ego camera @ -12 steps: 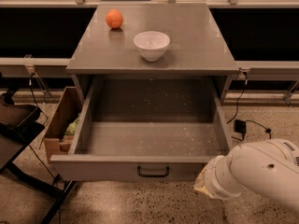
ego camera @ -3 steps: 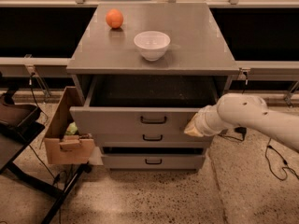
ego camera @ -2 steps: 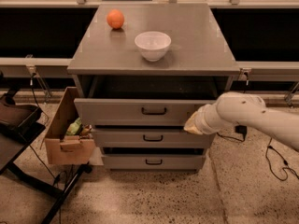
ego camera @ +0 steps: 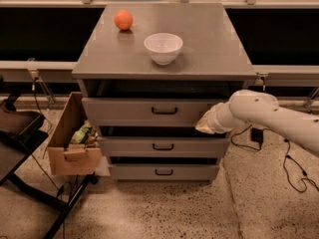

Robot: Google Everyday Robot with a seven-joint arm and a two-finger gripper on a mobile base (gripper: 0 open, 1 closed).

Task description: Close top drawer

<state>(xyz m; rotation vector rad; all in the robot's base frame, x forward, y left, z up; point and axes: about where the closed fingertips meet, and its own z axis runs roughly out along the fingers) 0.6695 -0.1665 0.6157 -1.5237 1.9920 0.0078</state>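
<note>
Closing push, in its last stage by my reading. Wide grey top drawer, tallest front of three, with a small black bar handle at centre, sits nearly flush under the flat grey table. Its inside is out of sight; only a dark slot shows above the front panel. Whether it is fully seated cannot be told from this angle.

Pincer, the pale yellowish tip of the white tubular arm, is at the right end of the top drawer's front, low on the panel, touching it or just beside it. Whether the pincer is released or clenched cannot be told. It is well apart from the handle.

Arm enters from the right edge, rises leftward to a rounded joint, then bends down-left toward the panel: a pushing pose, not a gripping one.

Next move, as I judge it: a short straight press into the cabinet until the front stops. An off-centre push could skew the drawer on its runners.

Nearby: round orange fruit and white ceramic bowl on the table; shorter grey middle drawer and bottom drawer below; open brown cardboard box beside the cabinet at left.
</note>
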